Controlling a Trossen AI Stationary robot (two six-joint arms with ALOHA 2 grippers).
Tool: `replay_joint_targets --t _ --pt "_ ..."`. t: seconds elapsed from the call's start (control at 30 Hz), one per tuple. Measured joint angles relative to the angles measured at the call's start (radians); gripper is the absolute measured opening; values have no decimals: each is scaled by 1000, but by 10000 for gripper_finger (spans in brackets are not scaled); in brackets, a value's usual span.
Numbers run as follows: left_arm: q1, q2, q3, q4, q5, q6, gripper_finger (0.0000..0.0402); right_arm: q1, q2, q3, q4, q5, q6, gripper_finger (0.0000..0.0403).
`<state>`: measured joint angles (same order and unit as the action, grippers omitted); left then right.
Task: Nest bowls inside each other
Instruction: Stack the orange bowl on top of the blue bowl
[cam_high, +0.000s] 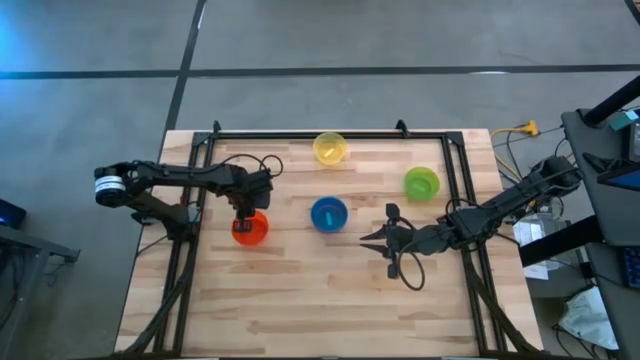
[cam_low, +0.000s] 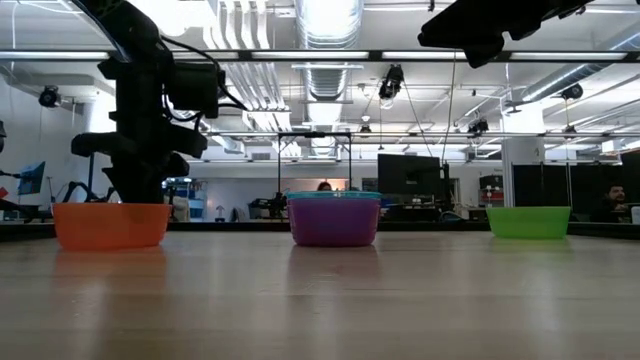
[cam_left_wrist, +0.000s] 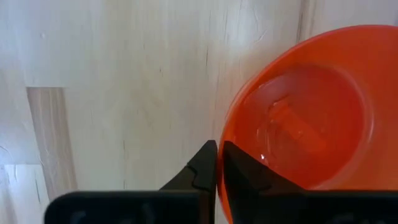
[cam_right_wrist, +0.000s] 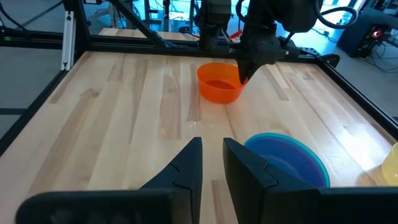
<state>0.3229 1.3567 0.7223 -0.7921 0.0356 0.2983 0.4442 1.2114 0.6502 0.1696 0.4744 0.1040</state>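
The left gripper is clamped on the rim of the round orange plastic bowl, centre-left in the high view. The right gripper, lower centre, has its fingers narrowly apart, near the teal-blue plastic bowl, which looks purple in the low view.

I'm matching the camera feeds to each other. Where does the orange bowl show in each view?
High view: orange bowl, left of centre.
Low view: far left.
Left wrist view: right half.
Right wrist view: upper middle.
Shared landmark: the left gripper at the bowl's rim.
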Motion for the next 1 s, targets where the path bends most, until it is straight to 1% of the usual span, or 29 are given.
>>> replay_joint_targets --t 0.27,0.4,0.57,0.7,0.83,0.93,1.0 --pt "0 0 8 -2 -2 -4 7 0 0 0 0 0 0 59" --pt "0 0 41 -8 -7 -27 7 0 0 0 0 0 0 59" --pt "0 0 146 -108 -8 -32 7 0 0 0 0 0 0 59" --pt "0 0 274 -217 -18 -33 7 0 0 0 0 0 0 59" --pt "-2 0 398 -271 -18 -54 7 0 0 0 1 0 0 59" --pt "-3 0 451 -293 -18 -56 4 0 0 0 1 0 1 59" --pt "-3 0 462 -301 -18 -56 1 0 0 0 0 0 11 59"
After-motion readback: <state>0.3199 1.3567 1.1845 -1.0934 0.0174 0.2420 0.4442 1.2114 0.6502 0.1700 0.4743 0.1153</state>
